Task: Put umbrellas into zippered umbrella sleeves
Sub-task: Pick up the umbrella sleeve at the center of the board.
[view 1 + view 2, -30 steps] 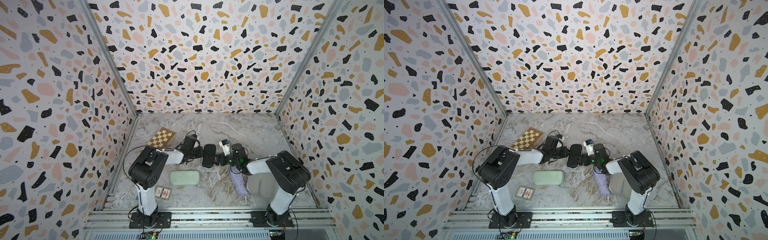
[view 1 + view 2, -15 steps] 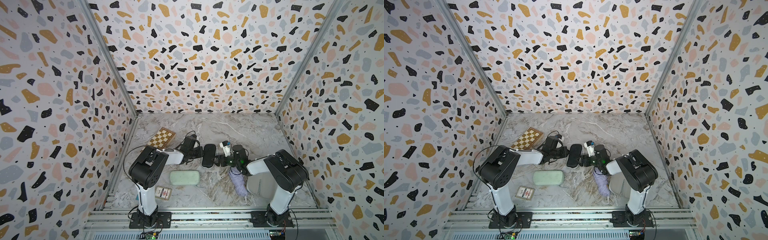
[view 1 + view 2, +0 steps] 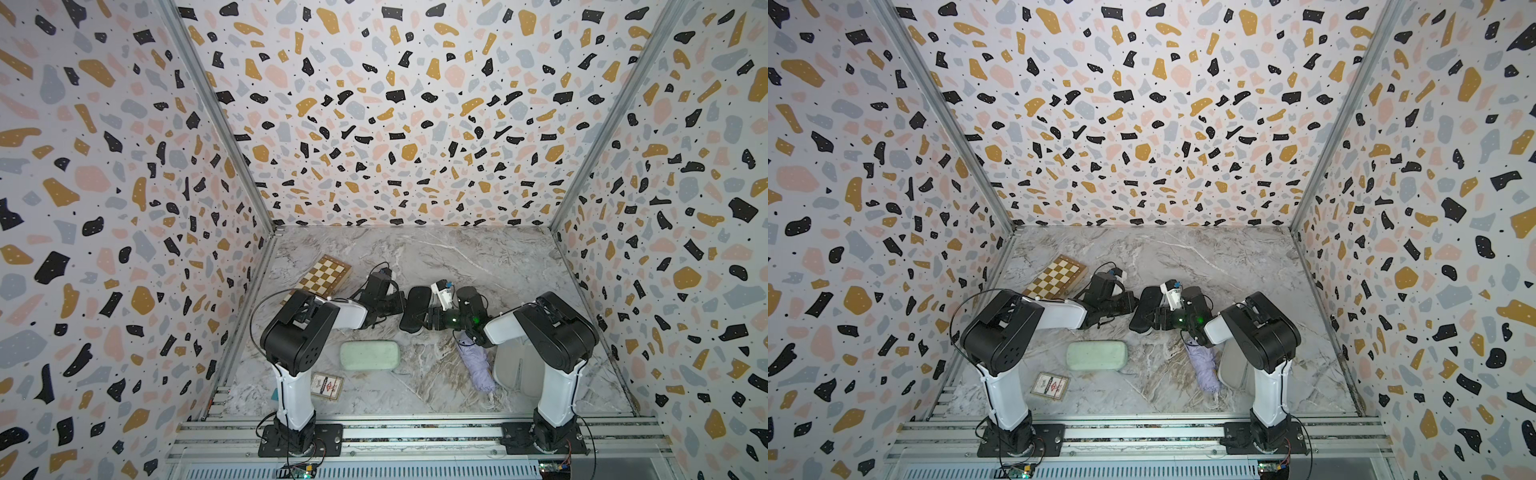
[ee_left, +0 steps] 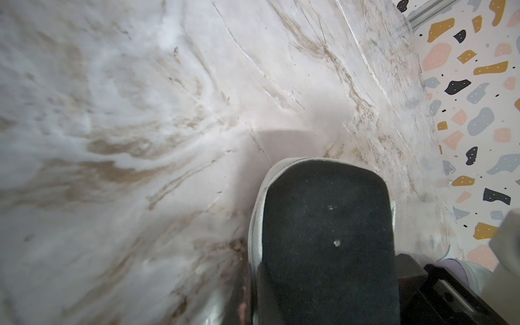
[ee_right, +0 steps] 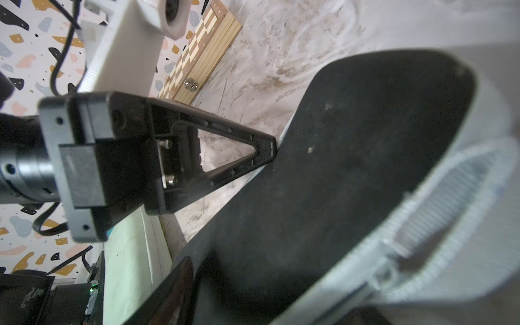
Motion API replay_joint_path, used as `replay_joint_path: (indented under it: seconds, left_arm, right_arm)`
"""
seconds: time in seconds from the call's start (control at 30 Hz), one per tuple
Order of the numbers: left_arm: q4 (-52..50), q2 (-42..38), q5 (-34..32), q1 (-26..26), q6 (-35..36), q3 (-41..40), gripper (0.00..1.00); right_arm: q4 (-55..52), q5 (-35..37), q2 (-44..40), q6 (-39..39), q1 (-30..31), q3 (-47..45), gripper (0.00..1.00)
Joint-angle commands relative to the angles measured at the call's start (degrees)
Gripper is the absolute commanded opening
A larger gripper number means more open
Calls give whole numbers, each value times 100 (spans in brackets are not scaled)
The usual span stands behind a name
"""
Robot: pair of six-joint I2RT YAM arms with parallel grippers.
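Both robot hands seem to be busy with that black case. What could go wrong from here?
1. The left hand is shut, its tips right at the black case's rim. With so little purchase, the case might slip or twist.
2. The right hand straddles the same case close by, so the two hands could bump.
3. The lilac umbrella lies partly under the right arm; a sweep could drag it.

Left tool (image 5: pixel 269 149) pinched closed, right tool's (image 3: pixel 429 322) jaws apart, both reaching low toward each other.
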Motion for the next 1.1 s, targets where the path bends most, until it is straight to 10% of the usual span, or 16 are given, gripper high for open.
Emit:
replay_joint_path:
  seconds: [0.0,0.37,0.67,1.07]
  left_arm:
    - [-780,190,273,-151,-54,-356,6]
    - [-482,-244,306,-255,-133,-640,6]
    - [-491,-407,321,-283,-126,-662,11]
    - [-846,-2057,-139,-186,176,-845,48]
  right_arm:
    - [-27,13,90,-37,135,251,68]
    - [9,42,134,53,142,355,80]
    - [-121,206,240,-142,126,360,50]
    - [-68,547,-559,-612,-3,61,34]
